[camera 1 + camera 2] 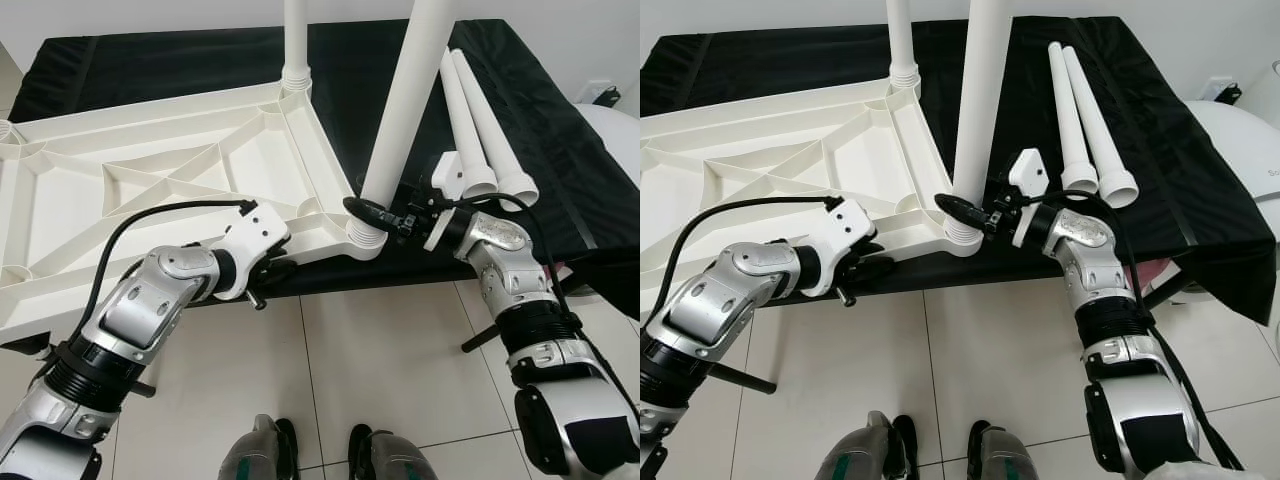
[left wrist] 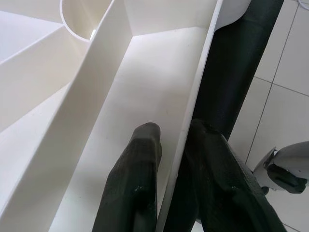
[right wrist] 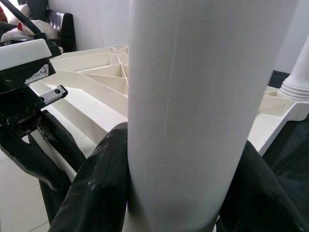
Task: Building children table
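A white plastic table top [image 1: 130, 170] lies upside down on a black-covered surface, ribs facing up. One white leg [image 1: 296, 40] stands in the far corner socket. A second leg [image 1: 405, 110] rises slightly tilted from the near corner socket [image 1: 365, 235], and my right gripper [image 1: 375, 212] is shut around its base; its black fingers [image 3: 96, 193] flank the tube. My left gripper [image 1: 278, 264] is shut on the table top's near rim [image 2: 193, 111], with one finger [image 2: 137, 164] inside the rim and the other outside. Two loose legs [image 1: 480, 130] lie side by side on the cloth at the right.
The black cloth [image 1: 150, 60] covers the whole support, and its front edge runs just under the table top's near rim. Below is a tiled floor [image 1: 380, 350] with my feet [image 1: 320, 455]. A white rounded object [image 1: 615, 135] stands at the far right.
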Motion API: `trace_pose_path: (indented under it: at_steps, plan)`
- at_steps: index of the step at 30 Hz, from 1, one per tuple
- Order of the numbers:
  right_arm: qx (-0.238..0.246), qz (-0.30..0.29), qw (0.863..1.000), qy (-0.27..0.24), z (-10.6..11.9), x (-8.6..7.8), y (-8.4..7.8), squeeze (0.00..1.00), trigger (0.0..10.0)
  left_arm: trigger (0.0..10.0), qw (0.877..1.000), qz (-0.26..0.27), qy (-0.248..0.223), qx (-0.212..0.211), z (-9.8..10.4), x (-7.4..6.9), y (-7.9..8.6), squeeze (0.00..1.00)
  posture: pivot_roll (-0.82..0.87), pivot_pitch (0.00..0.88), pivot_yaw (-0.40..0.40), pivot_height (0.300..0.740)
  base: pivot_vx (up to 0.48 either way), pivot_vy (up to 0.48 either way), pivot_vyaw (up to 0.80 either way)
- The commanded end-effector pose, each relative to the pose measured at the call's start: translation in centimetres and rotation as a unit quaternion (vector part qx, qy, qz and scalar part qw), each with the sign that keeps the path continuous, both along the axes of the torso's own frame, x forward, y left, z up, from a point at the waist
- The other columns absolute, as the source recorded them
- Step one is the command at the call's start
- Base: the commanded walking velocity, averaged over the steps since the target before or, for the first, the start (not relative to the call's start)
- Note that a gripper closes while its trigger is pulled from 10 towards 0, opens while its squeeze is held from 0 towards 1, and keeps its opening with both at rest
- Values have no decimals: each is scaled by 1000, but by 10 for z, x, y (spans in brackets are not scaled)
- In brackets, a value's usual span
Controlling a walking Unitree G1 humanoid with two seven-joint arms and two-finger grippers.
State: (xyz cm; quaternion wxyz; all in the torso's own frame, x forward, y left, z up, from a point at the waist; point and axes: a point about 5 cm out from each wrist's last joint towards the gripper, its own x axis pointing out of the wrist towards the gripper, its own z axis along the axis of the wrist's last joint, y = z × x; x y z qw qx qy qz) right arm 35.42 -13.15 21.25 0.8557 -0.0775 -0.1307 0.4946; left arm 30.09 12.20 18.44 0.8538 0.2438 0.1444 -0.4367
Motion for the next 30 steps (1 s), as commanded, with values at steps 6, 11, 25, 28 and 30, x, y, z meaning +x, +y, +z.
trace_pose_path:
  at_steps: [6,11,25,28,30]
  plan:
    - [17,-60,998,27,-17,0,-9,0,10000,10000,999,-39,-30,-19,20,-5,-6,0,-52,176,22,740,0,0,0]
    - [30,-74,997,21,-17,0,-8,0,10000,10000,999,-40,-30,-19,20,-6,-7,0,-52,176,22,740,0,0,0]
    - [58,-121,991,-4,-13,-4,1,0,10000,10000,998,-45,-30,-21,19,-6,-10,0,-58,167,17,740,0,0,0]
    - [65,-134,989,-10,-11,-5,3,0,10000,10000,998,-45,-30,-21,19,-6,-10,0,-58,167,17,740,0,0,0]
    - [69,-144,987,-14,-10,-6,4,0,10000,10000,998,-44,-31,-21,19,-6,-10,0,-58,168,16,740,0,0,0]
